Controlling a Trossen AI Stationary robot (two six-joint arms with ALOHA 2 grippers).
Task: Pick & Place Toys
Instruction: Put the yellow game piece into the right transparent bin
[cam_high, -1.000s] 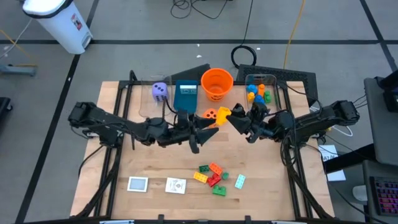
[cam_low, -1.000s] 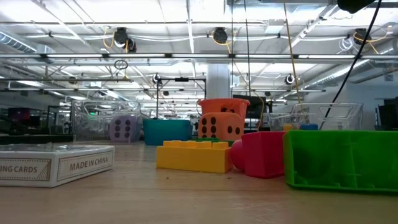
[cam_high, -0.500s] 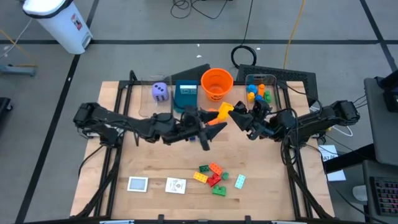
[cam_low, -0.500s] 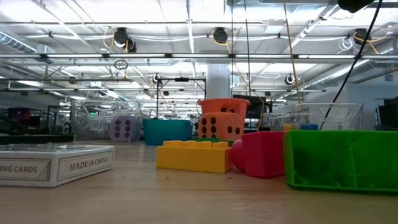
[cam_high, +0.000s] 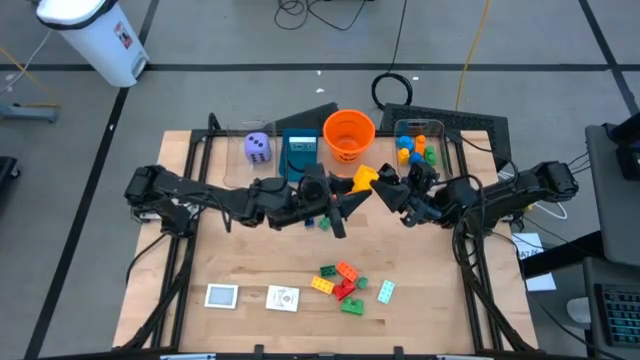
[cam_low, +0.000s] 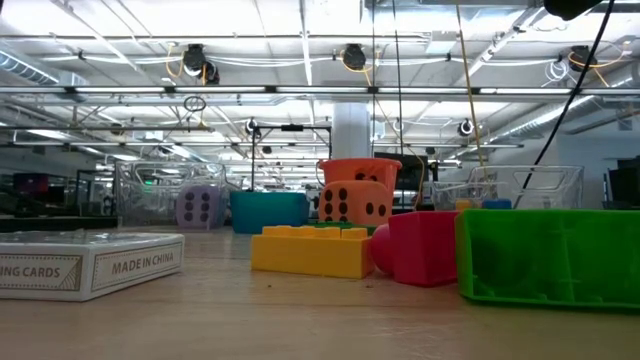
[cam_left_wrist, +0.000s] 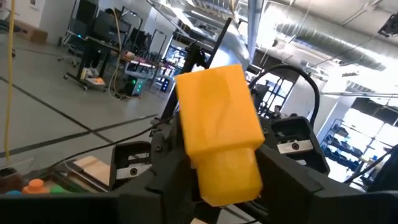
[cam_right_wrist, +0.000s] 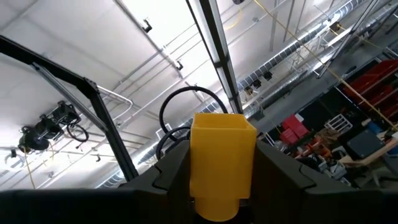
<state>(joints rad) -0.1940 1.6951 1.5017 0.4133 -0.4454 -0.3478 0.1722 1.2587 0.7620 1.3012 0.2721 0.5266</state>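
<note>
Item: yellow brick (cam_high: 362, 179), 1 piece, held above mid-surface just in front of the orange bucket (cam_high: 348, 133). The right pincer (cam_high: 383, 190) is clenched on it; its wrist view shows the brick (cam_right_wrist: 222, 163) seated between both fingers. The left pincer (cam_high: 345, 203) meets it from the other side; its wrist view shows the brick (cam_left_wrist: 221, 134) close ahead with the right pincer's dark fingers round it. Whether the left pincer itself grips the brick, I cannot tell.

Step in hand, as judged: a hand-over of 1 brick between the arms, or a carry toward a bin. The next move calls for 1 pincer to let go only once the other holds firm, then a carry to the container.

Other stock on the wooden surface (cam_high: 250, 268):
- brick cluster (cam_high: 342, 284), red, green, orange, yellow, near the front edge
- 2 white cards (cam_high: 221, 296), (cam_high: 283, 297), front left
- purple die (cam_high: 257, 146), back left
- orange die (cam_low: 352, 203), in front of the bucket
- teal box (cam_high: 298, 152), beside the bucket
- clear bin (cam_high: 419, 143), back right, holding several bricks

Room: grey floor with dark lines, white bin (cam_high: 98, 32) at the far left, cables behind the surface, ceiling lights and racks.
</note>
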